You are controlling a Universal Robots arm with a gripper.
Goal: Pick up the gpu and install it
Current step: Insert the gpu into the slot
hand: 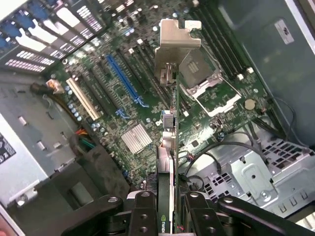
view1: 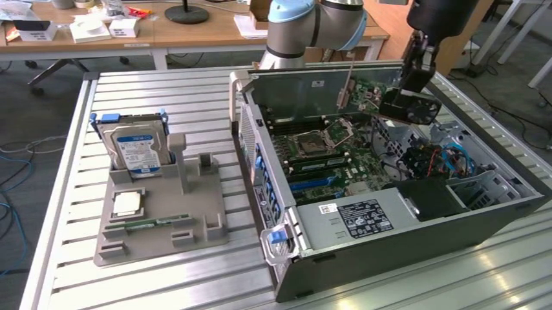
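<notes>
One graphics card (view1: 410, 106) hangs inside the open computer case (view1: 483, 223), held above the green circuit board (view1: 345, 158) that lines the case's floor. The card stands on its thin edge with its flat faces upright. Its long axis runs straight out from the gripper (view1: 415, 81), roughly level with the case's floor. The fan end sits at the gripper, and the metal bracket (hand: 177, 44) is at the far end. In the exterior view the bracket end points to the exterior view's left, toward the case's slotted wall. The gripper is closed on the card. In the wrist view its two fingers (hand: 142, 209) press on opposite faces of the fan end, with the card's edge (hand: 167, 167) showing between them. From the wrist camera the card lies over the middle of the case's board, beside a long blue slot (hand: 125, 81) and near the empty silver processor socket (hand: 209, 86).
</notes>
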